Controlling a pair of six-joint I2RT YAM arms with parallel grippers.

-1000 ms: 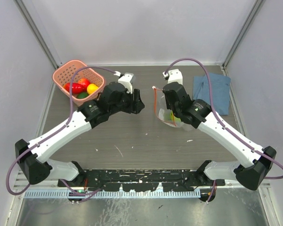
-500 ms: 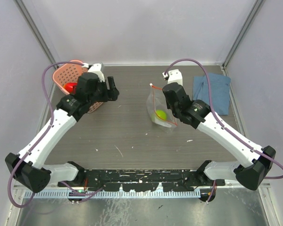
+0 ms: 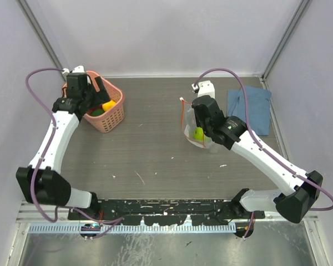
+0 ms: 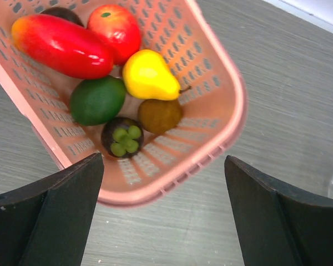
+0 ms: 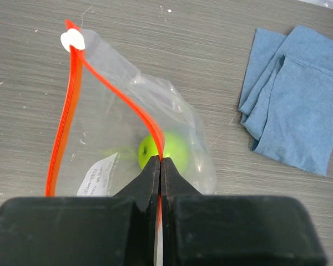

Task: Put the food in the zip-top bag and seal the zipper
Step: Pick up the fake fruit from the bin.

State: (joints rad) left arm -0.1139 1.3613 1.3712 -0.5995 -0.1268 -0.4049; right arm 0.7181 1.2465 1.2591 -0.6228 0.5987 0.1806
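Item, mid-table: bag (image 5: 108, 130), its mouth held up by the right pincer (image 5: 160, 161), clamped shut on the orange zipper strip (image 5: 66, 111); one green fruit (image 5: 176, 148) now lies inside.
Item, right rear: blue cloth (image 5: 288, 94), idle.
Item, far left: left pincer (image 4: 161, 169), a second ago beside the bag, now swung back over the pink basket (image 4: 225, 83), jaws spread wide, empty. Here the remaining fruits (image 4: 147, 75) wait, so another pick looks likely. Zipper unsealed.

Glossy toy food (image 4: 94, 55) clusters upper left. The clear zip-top bag (image 5: 111, 111), centre, holds a green fruit (image 5: 175, 152), its orange-red zipper (image 5: 64, 111) gaping.
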